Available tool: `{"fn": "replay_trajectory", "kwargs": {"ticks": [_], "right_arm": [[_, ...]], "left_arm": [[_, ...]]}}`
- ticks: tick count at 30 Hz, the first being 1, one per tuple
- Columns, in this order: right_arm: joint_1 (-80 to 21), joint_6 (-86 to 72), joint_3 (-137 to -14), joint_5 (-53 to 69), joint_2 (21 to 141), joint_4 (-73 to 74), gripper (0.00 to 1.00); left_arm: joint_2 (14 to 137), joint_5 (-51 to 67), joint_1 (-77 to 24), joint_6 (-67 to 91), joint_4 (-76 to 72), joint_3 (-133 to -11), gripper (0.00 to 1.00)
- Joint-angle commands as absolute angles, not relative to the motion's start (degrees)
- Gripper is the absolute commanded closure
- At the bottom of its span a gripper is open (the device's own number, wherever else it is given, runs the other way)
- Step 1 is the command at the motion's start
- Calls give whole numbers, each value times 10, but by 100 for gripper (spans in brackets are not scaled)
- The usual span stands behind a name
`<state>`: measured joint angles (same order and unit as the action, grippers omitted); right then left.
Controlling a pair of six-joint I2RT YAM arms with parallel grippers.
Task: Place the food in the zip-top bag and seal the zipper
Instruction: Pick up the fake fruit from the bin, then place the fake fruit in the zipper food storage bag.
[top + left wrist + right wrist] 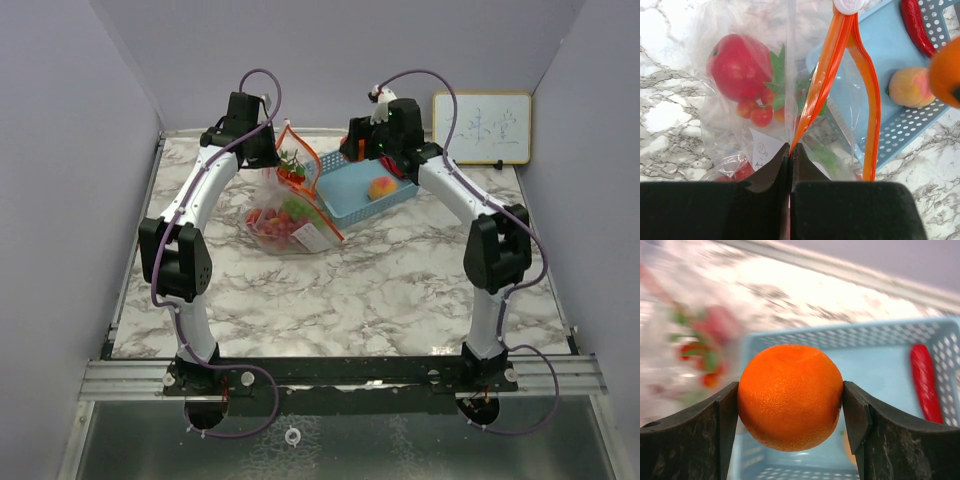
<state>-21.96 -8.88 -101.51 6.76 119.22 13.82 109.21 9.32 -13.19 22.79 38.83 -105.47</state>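
Observation:
The clear zip-top bag (285, 220) lies left of centre with a red apple (737, 65), small red pieces (760, 115) and other fruit inside. My left gripper (790, 147) is shut on one side of the orange-red zipper (822, 75) and holds the mouth up and open; the gripper also shows in the top view (270, 150). My right gripper (790, 400) is shut on the orange (790, 385) and holds it above the blue basket (880, 365), beside the bag's mouth. A peach (910, 87) and a long red piece (925, 385) lie in the basket.
The blue lattice basket (345, 195) stands right of the bag, touching it. A small whiteboard (482, 128) leans on the back wall at the right. Grey walls close in the marble table (380, 290) on three sides.

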Motion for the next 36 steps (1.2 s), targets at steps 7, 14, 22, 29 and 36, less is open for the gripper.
{"fn": "replay_trajectory", "kwargs": {"ticks": [7,14,22,29,36], "right_arm": [[-302,-173,-990,327,1096,-1,46],[-306,-210,-1037,276,1181,2,36],[-308,-173,-1053,156,1202,68,0],[-306,-147,-1040,116,1152,76,0],[-264,-142,-986,-42,1067,178,1]], "left_arm": [[1076,155,-129,251,366,-1047,100],[1053,202,-129,273,349,-1035,100],[1029,231,-128,294,342,-1017,100],[1033,240,-124,297,338,-1020,100],[1033,273,-108,307,319,-1032,100]]}}
